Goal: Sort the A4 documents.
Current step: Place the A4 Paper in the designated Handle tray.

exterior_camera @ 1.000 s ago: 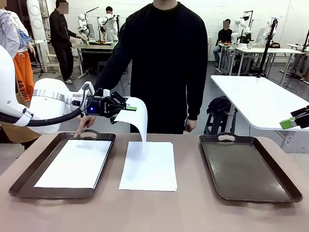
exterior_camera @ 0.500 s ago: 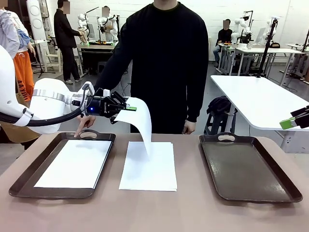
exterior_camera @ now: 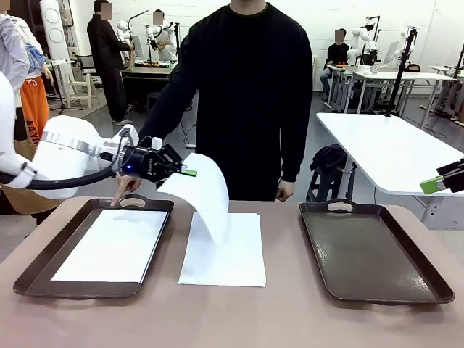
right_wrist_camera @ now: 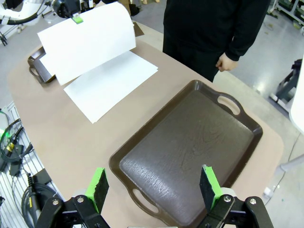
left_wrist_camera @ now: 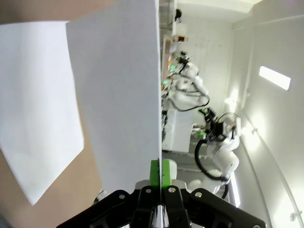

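White A4 sheet (exterior_camera: 206, 196) pinched in left end effector (exterior_camera: 190, 172), draping above paper stack (exterior_camera: 232, 262), right end effector (right_wrist_camera: 153, 185) released.

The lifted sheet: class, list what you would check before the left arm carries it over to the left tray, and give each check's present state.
1. Left gripper shut on the sheet, pinching its top edge: ok.
2. Sheet's hanging lower edge off the stack: cannot tell; it droops low over the stack.
3. Room in the left tray: ok; one flat sheet lies inside.
4. Left tray free of the person: not ok; a hand is at its far handle.
5. Right gripper out of the way: ok; it is open, above the bare right tray.
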